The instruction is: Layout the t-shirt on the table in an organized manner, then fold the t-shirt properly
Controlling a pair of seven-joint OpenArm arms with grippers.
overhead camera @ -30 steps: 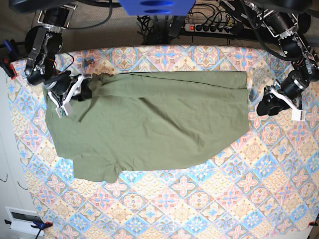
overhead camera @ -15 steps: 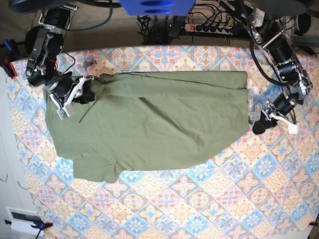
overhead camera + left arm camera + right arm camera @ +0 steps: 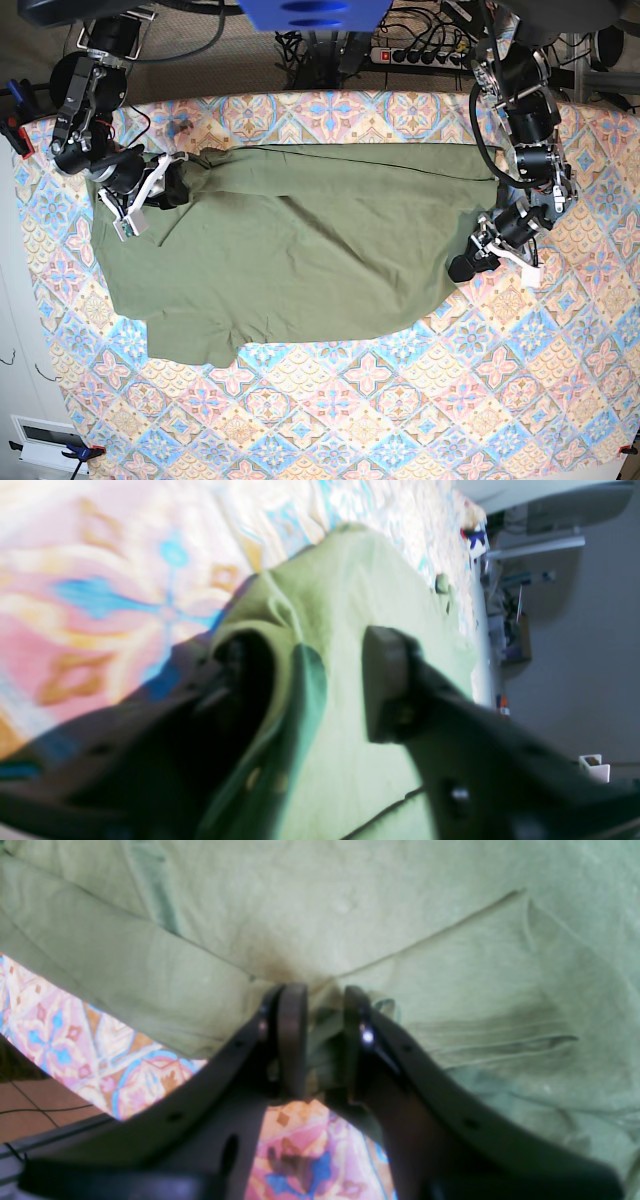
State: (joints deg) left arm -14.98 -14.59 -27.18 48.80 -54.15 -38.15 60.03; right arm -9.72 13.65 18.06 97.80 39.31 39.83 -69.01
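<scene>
The olive-green t-shirt [image 3: 300,250] lies spread sideways on the patterned table [image 3: 400,400], with wrinkles and an uneven lower edge. My right gripper [image 3: 172,185] is at the shirt's left end. In the right wrist view it [image 3: 320,1010] is shut on a bunched fold of the t-shirt [image 3: 350,905]. My left gripper [image 3: 462,268] sits at the shirt's lower right corner. In the left wrist view its jaws [image 3: 310,665] stand apart, with the t-shirt's [image 3: 350,580] edge draped over one finger [image 3: 240,680] and lying between them.
A power strip [image 3: 425,55] and cables lie behind the table's far edge. A white box [image 3: 45,445] sits off the near left corner. A red clamp [image 3: 15,130] grips the left edge. Patterned cloth [image 3: 100,580] shows bare to the shirt's right and front.
My left arm swung from the bare cloth right of the shirt down and inward onto the shirt's lower right corner, its jaws narrowing. The right gripper kept its hold and place.
</scene>
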